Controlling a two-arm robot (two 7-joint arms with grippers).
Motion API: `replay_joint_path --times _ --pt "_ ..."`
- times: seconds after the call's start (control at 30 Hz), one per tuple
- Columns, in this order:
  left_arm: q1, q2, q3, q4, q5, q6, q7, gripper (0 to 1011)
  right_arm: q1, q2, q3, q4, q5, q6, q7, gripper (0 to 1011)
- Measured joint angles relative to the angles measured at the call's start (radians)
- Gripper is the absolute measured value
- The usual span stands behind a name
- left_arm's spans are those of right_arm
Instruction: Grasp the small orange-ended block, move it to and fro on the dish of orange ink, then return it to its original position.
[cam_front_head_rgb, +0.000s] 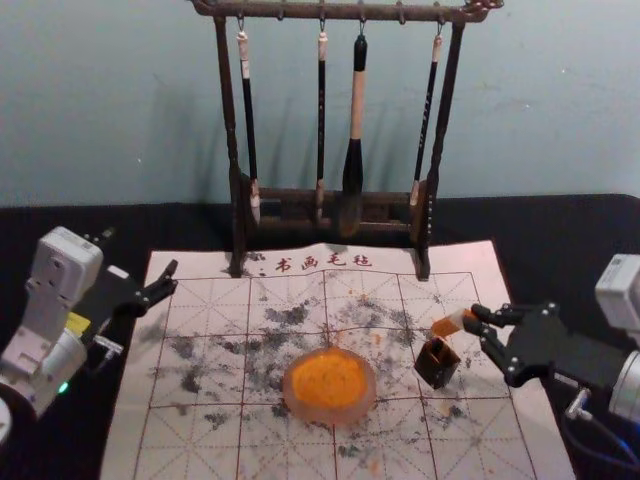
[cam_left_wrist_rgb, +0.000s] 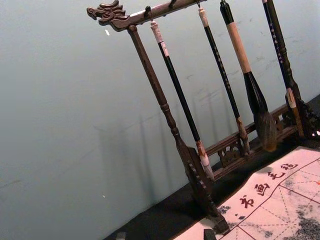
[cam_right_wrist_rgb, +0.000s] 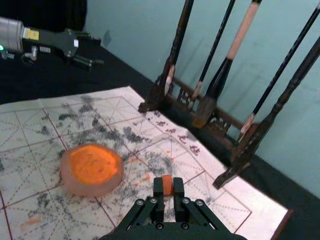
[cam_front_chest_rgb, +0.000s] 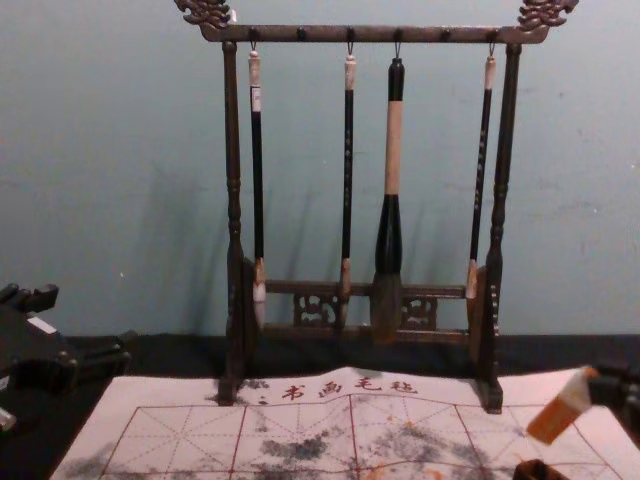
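Observation:
My right gripper (cam_front_head_rgb: 478, 320) is at the mat's right side, shut on the small orange-ended block (cam_front_head_rgb: 452, 323), which it holds tilted above and just behind the dark open box (cam_front_head_rgb: 437, 362). The block (cam_front_chest_rgb: 562, 405) hangs with its orange end down and to the left in the chest view. In the right wrist view the block (cam_right_wrist_rgb: 167, 185) is pinched between the fingertips of my right gripper (cam_right_wrist_rgb: 168, 192). The round dish of orange ink (cam_front_head_rgb: 328, 386) lies left of the box. My left gripper (cam_front_head_rgb: 140, 258) stays parked open at the mat's left edge; its fingertips also frame the left gripper (cam_left_wrist_rgb: 165, 235) view's lower edge.
A dark wooden rack (cam_front_head_rgb: 330, 198) with several hanging brushes stands at the back of the mat. The ink-stained white mat (cam_front_head_rgb: 200, 430) lies on the black table (cam_front_head_rgb: 560, 225). A wall rises behind.

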Motion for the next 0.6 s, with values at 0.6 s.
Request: replay_joint_path --times 0.6 --pt "0.000 0.000 0.000 0.000 0.000 0.000 0.000 1001 0.103 -0.014 -0.061 0.013 -0.043 -0.029 0.054 85"
